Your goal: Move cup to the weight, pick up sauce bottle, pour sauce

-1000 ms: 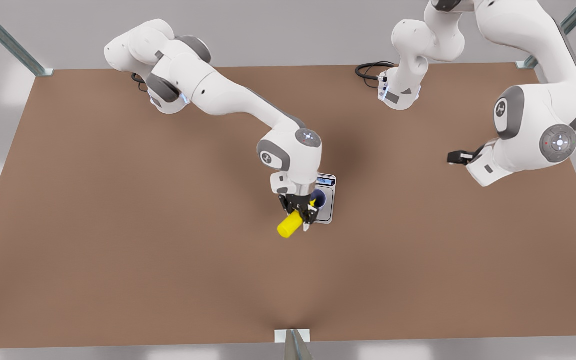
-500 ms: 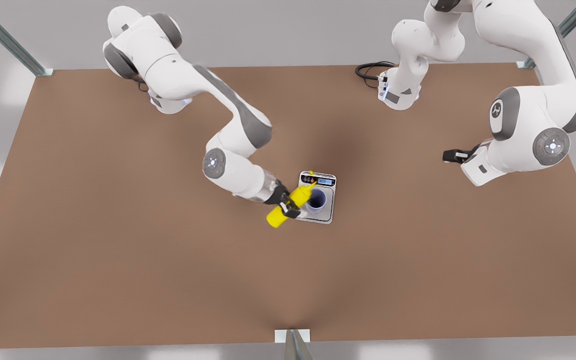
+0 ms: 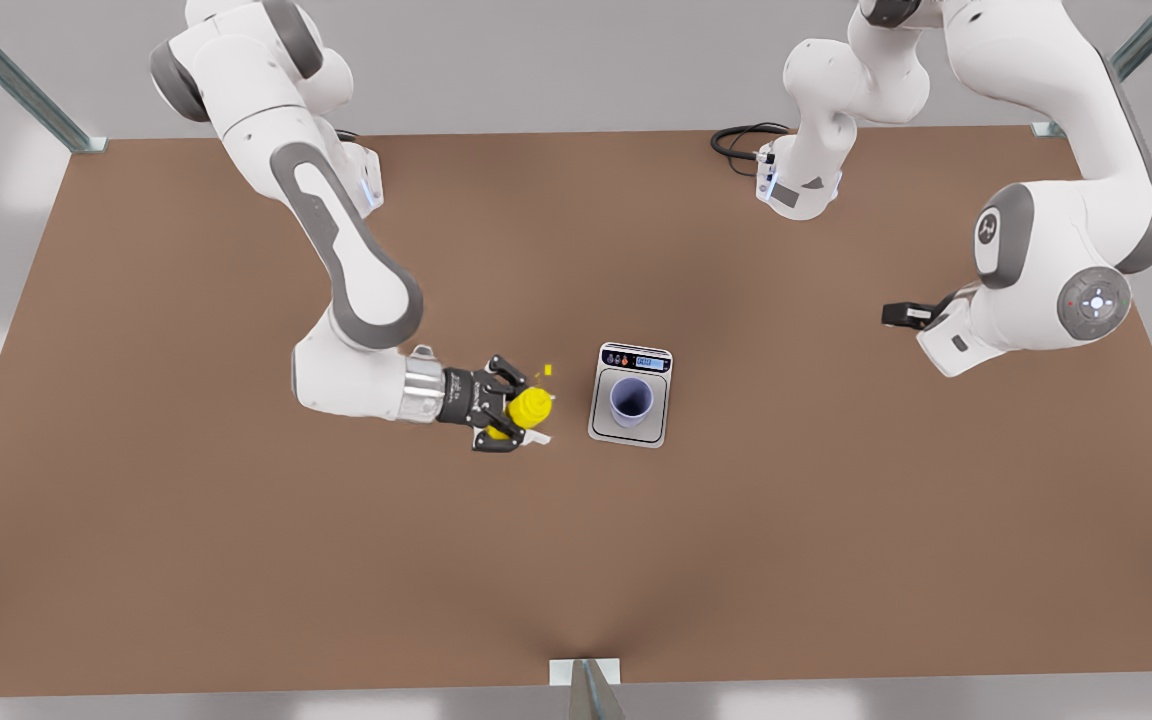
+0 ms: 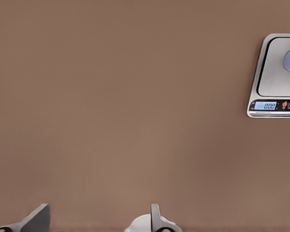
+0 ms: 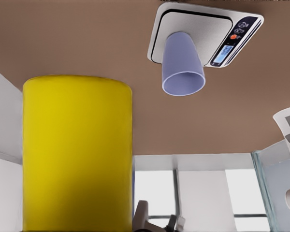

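Sauce bottle (image 3: 530, 407) first, since it sits farthest toward the front view's left: you see it clamped between the fingers of the right gripper (image 3: 516, 410), well apart from the weight (image 3: 631, 432) and lifted off the table (image 3: 186, 500). In the right wrist view its yellow body (image 5: 77, 154) looms close, with the cup (image 5: 182, 65) and the scale beyond it. A tiny yellow fleck (image 3: 547, 370) hangs beside the bottle (a drop of sauce, by my guess, though you cannot be sure).

Moving toward the middle, the cup (image 3: 631, 399) stands upright on the weight's metal plate, so you can count that first step done. The bottle is picked up too. Whether any sauce has reached the cup you cannot tell; the inside looks plain lavender-blue.

Farther to the front view's right, the left gripper (image 3: 898, 315) waits high and well clear, and it is spread open. Its wrist view catches the weight (image 4: 275, 72) at the edge.

My judgement: if pouring is unfinished, you must bring the nozzle over the cup.
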`<state>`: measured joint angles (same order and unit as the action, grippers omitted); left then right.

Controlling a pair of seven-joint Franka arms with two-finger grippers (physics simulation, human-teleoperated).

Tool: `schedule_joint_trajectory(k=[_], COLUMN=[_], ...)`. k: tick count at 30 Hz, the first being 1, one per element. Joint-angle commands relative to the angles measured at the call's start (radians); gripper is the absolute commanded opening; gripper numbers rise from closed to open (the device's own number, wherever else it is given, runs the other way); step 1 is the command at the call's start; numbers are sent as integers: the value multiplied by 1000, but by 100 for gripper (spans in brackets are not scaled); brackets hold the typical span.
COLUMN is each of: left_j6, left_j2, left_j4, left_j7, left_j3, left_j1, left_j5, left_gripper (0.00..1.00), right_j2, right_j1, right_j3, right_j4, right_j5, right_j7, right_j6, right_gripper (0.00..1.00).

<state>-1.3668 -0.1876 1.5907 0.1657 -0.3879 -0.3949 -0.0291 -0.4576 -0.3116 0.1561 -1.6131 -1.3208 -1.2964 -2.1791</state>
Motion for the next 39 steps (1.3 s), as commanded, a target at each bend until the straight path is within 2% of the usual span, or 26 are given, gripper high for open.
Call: schedule_joint_trajectory(k=[1,7,13,14,16,18,21,26,30,37,38,39], left_j6=[0,-2,-3,-2,-2,-2,-3,-6,-2,-3,-3,-5], left_j2=[-3,-32,-44,-44,-44,-50,-59,-67,-65,-67,-67,-69], left_j4=[0,0,-2,0,-3,-2,-2,-2,0,0,0,0], left_j7=[0,-2,-2,-2,-2,-2,-2,-2,-2,-2,-2,-2], left_j3=[0,-2,0,0,0,0,0,0,0,-2,-2,-2], left_j1=[1,1,-1,-1,1,1,1,1,1,1,1,1], left_j5=[0,0,0,0,0,0,0,-2,-8,-11,-11,-11], left_gripper=[100,100,100,100,100,100,100,100,100,100,100,100], right_j2=[0,4,-76,-90,-92,-116,-177,-196,-283,-322,-320,-319], right_j1=[3,128,399,437,529,583,620,621,672,681,681,681], right_j3=[3,10,11,34,134,171,166,163,168,169,169,169], right_j4=[-7,-70,-205,-234,-323,-367,-364,-389,-383,-386,-384,-383], right_j5=[-46,-159,-173,-173,-175,-173,-164,-133,-117,-112,-110,-100], right_j7=[20,120,454,493,598,655,698,726,848,913,914,901], right_j6=[-42,133,446,466,466,467,461,423,423,426,424,418], right_gripper=[21,21,21,21,21,21,21,21,21,21,30,86])
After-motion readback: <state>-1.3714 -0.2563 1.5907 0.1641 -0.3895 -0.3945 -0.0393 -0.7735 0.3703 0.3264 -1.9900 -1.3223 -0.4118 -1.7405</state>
